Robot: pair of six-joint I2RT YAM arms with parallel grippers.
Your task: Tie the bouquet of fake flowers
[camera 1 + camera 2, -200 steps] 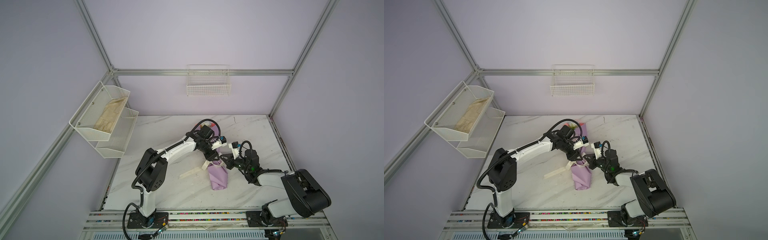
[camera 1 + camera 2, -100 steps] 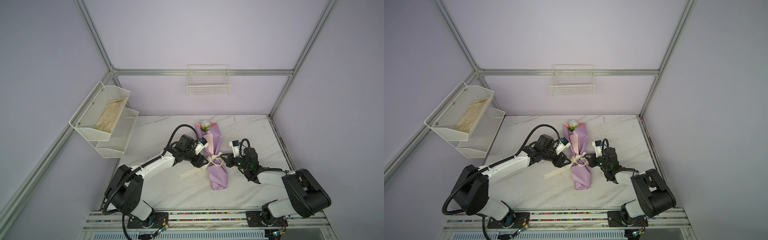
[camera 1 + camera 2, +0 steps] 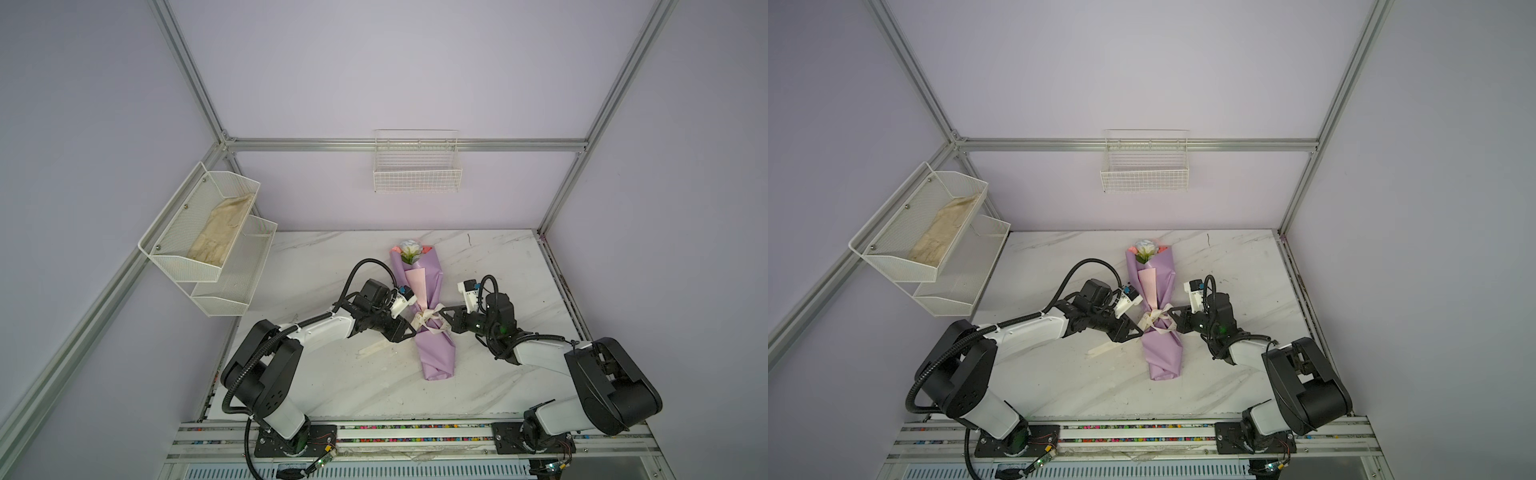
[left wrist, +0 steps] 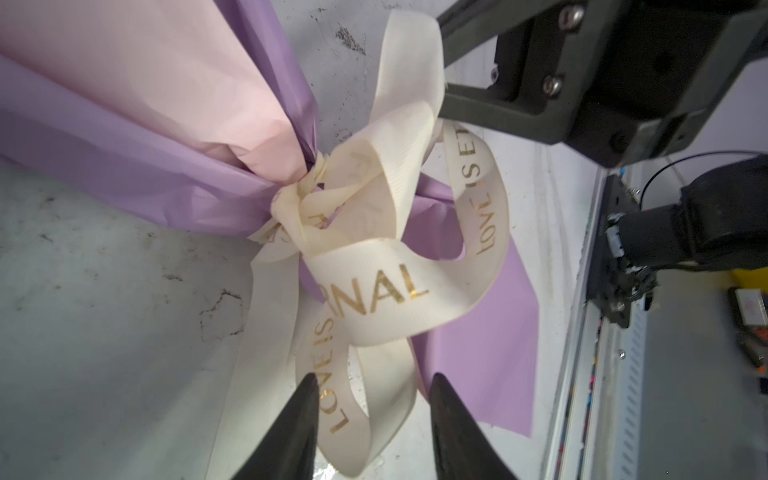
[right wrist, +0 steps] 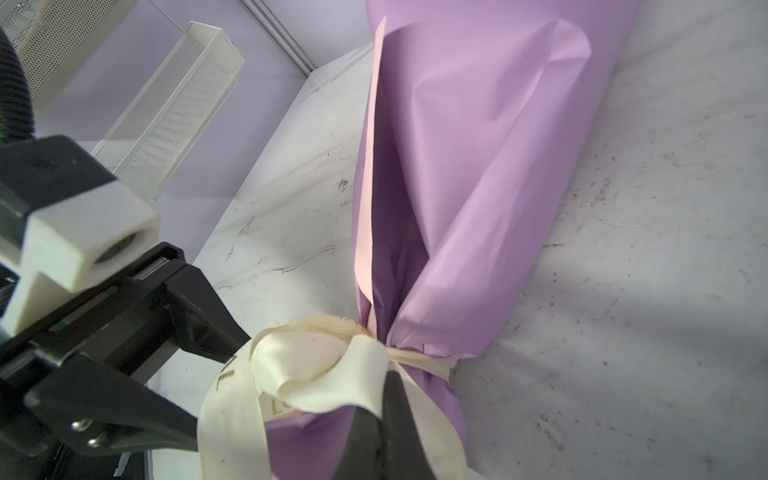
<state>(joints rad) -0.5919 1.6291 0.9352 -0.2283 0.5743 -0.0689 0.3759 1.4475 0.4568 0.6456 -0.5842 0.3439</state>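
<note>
The bouquet of fake flowers [image 3: 436, 353] [image 3: 1163, 353] lies on the marble table, wrapped in lilac paper, with its pale blooms [image 3: 410, 249] at the far end. A cream ribbon [image 3: 426, 320] [image 4: 374, 291] [image 5: 316, 374] with gold letters is knotted round its waist in loops. Its loose tail [image 3: 374, 351] lies on the table to the left. My left gripper [image 3: 410, 330] [image 4: 372, 378] sits just left of the knot, open, with one ribbon loop between its fingers. Just right of the knot, my right gripper [image 3: 442, 313] [image 5: 384, 378] is shut on another ribbon loop.
A white two-tier mesh shelf [image 3: 199, 232] holding a beige cloth hangs on the left wall. A white wire basket [image 3: 417, 174] hangs on the back wall. The arms' mounting rail [image 3: 415, 428] runs along the table's front edge.
My left arm has drawn back from over the bouquet to its left side and come in low at the ribbon loop, jaws narrowing. The right gripper has stayed shut beside the knot.
</note>
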